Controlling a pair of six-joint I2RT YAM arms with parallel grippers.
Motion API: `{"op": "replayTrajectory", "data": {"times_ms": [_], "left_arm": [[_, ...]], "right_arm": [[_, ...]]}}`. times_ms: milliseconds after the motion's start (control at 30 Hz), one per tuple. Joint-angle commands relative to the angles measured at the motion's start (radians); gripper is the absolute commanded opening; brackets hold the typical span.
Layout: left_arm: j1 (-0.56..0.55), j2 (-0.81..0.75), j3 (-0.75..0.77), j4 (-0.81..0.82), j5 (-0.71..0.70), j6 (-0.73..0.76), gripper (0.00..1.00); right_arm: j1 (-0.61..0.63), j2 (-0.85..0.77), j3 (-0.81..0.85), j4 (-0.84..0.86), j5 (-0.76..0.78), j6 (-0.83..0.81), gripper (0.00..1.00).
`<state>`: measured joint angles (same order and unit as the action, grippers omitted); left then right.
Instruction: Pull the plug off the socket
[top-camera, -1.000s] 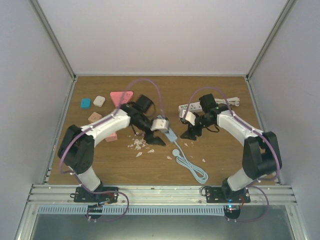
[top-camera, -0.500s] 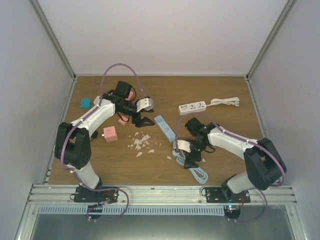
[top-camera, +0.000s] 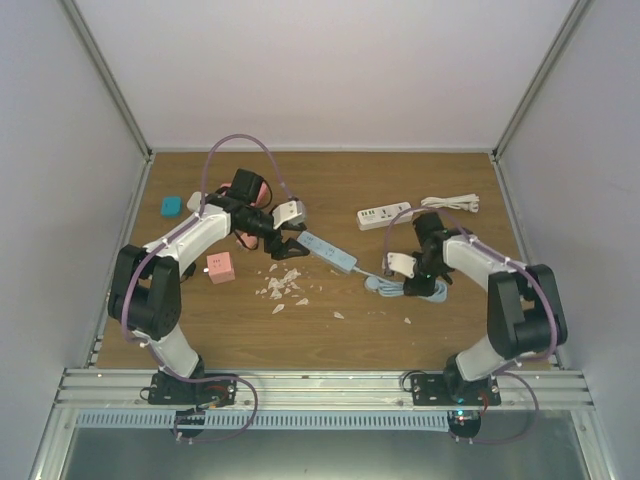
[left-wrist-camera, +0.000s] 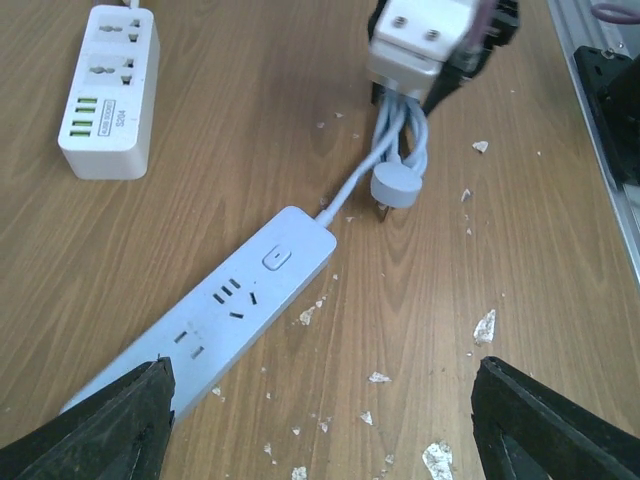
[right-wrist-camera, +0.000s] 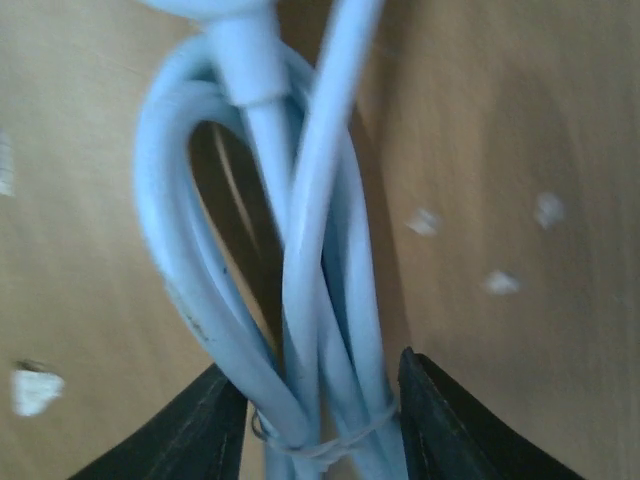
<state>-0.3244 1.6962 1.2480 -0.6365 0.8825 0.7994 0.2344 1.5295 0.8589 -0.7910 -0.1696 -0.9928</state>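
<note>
While the left pincer (left-wrist-camera: 320, 385) is hanging wide open over the near end of the blue power strip (left-wrist-camera: 240, 310), the right pincer (right-wrist-camera: 320, 400) is squeezing the strip's coiled cable (right-wrist-camera: 300, 250). The round plug (left-wrist-camera: 398, 187) is lying on the desk (left-wrist-camera: 560, 250) at the bundle's end, out of the strip's sockets. A white power strip (left-wrist-camera: 108, 90) is sitting well apart.

Pale blue plastic power strip (left-wrist-camera: 235, 320) with its end slipping behind the left tool (left-wrist-camera: 325, 405) at the lower-left edge, white multi-socket block (left-wrist-camera: 108, 90) cropped at the top; in the right wrist view, pale blue bundled cable (right-wrist-camera: 300, 250) blurred, its round plug (right-wrist-camera: 215, 8) cut off above.
</note>
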Motion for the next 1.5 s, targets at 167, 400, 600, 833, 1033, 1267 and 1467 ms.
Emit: {"op": "replayTrajectory", "data": {"times_ms": [167, 400, 600, 833, 1033, 1267, 1467], "left_arm": [[0.007, -0.034, -0.004, 0.043, -0.010, -0.008, 0.82], [0.026, -0.033, -0.003, 0.040, -0.017, -0.005, 0.82], [0.056, -0.031, 0.006, 0.038, -0.020, -0.010, 0.85], [0.093, -0.038, 0.023, 0.029, -0.015, -0.030, 0.92], [0.168, -0.059, 0.038, 0.021, 0.013, -0.066, 0.99], [0.314, -0.056, 0.172, -0.106, 0.000, -0.087, 0.99], [0.476, -0.107, 0.253, -0.128, -0.005, -0.122, 0.99]], "right_arm": [[-0.302, 0.224, 0.138, 0.122, 0.138, -0.261, 0.35], [-0.502, 0.347, 0.211, 0.198, 0.168, -0.387, 0.34], [-0.630, 0.383, 0.262, 0.267, 0.214, -0.493, 0.38], [-0.682, 0.357, 0.320, 0.281, 0.210, -0.513, 0.56], [-0.685, 0.261, 0.396, 0.169, 0.046, -0.451, 0.90], [-0.679, 0.210, 0.590, -0.025, -0.190, -0.311, 1.00], [-0.610, 0.138, 0.680, -0.051, -0.344, -0.142, 1.00]]}}
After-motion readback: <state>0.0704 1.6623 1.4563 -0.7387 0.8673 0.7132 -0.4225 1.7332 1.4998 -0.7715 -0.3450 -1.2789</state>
